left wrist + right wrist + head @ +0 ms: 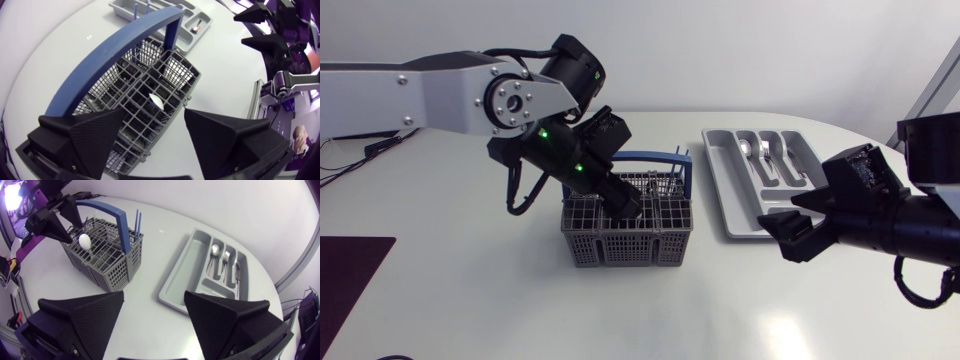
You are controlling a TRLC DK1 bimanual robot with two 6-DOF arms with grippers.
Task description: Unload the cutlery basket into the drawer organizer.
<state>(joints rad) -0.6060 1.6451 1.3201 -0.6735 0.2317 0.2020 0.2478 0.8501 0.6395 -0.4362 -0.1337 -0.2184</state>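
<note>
Grey plastic lattice cutlery basket with a blue arched handle stands at the centre of the head view on the white table. The grey plastic drawer organizer lies near it in the upper right of the frame, one long side turned toward the basket, so a lifted piece would have only a short way to travel. The left arm enters from the left edge and bends down over the basket, with the black left gripper lowered to its open top. In that arm's wrist view the fingers are spread wide with nothing between them, and a white oval spoon bowl stands up out of a middle cell just ahead of the gap. I judge the arm is lined up to take that piece, handle down in its cell. Whether the fingertips touch the lattice I cannot tell. Two thin blue sticks stand upright in the basket corner nearest the organizer, beside the foot of the handle. The right gripper, at the right of the frame, hovers by the organizer's near end, spread wide and empty. It seems held clear of the basket so the arms do not meet. A metal spoon and a metal fork lie in the organizer's narrow slots, so the unloading looks partly done.
</note>
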